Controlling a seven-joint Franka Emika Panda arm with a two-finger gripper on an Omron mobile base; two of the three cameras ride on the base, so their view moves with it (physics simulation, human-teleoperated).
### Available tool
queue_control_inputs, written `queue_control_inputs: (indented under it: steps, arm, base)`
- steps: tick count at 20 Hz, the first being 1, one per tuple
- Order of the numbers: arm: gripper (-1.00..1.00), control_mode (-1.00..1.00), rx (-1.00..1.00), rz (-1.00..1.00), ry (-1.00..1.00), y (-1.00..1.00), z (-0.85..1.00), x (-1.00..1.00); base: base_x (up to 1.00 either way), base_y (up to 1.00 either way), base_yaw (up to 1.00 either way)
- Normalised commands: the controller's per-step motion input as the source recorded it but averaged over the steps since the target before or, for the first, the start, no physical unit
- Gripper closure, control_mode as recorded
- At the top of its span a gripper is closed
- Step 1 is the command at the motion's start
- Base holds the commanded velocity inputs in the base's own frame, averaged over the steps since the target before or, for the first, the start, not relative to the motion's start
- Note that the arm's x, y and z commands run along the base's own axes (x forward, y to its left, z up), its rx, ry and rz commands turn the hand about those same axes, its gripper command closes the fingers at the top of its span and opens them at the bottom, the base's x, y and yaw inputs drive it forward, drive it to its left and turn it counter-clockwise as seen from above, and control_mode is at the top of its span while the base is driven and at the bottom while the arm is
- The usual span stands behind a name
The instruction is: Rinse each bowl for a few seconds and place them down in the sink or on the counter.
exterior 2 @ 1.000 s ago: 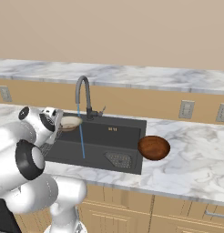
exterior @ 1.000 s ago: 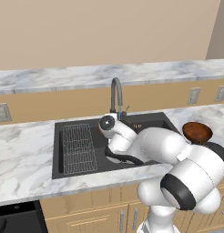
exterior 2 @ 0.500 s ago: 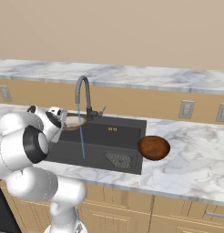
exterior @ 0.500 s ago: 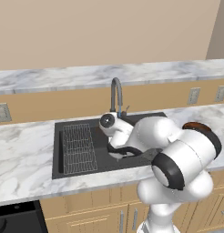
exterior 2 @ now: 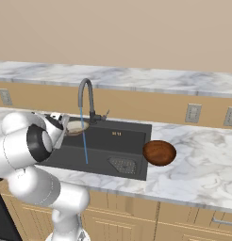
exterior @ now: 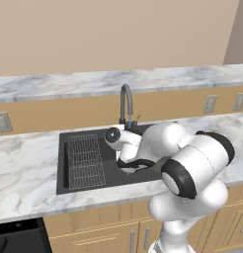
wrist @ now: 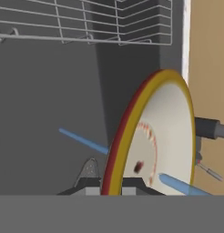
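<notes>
While your claw (wrist: pixel 111 184) pinches the tan bowl (wrist: pixel 152 136) by its rim over the sink (exterior 2: pixel 132 136), the water stream (exterior 2: pixel 84 136) falls into it.

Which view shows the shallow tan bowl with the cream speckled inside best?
Hand view: the tan bowl sits close, edge-on, rim and cream inside clear. Right base view shows it small beside the tap; in the left base view the arm hides it.
</notes>
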Motion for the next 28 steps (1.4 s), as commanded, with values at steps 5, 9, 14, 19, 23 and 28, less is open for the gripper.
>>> queue_control_inputs:
  steps: [5, 9, 14, 19, 23, 28]
  arm:
    - [1.00, -1.00, -0.04, -0.01, -0.04, 0.06, 0.00, -0.07]
    - [1.00, -1.00, -0.01, -0.02, -0.02, 0.10, 0.16, -0.09]
    - [1.00, -1.00, 0.03, -0.01, 0.01, 0.12, 0.24, -0.11]
    - [1.00, -1.00, 0.07, 0.00, 0.08, 0.13, 0.32, -0.12]
    - [1.00, -1.00, 0.07, 0.01, 0.09, 0.10, 0.36, -0.17]
    - [1.00, -1.00, 0.03, 0.06, 0.04, 0.11, 0.35, -0.26]
  base:
    - [0.00, 0.00, 0.00]
    - [0.00, 0.00, 0.00]
    - [0.00, 0.00, 0.00]
    - [0.00, 0.00, 0.00]
    - [0.00, 0.00, 0.00]
    - [0.00, 0.00, 0.00]
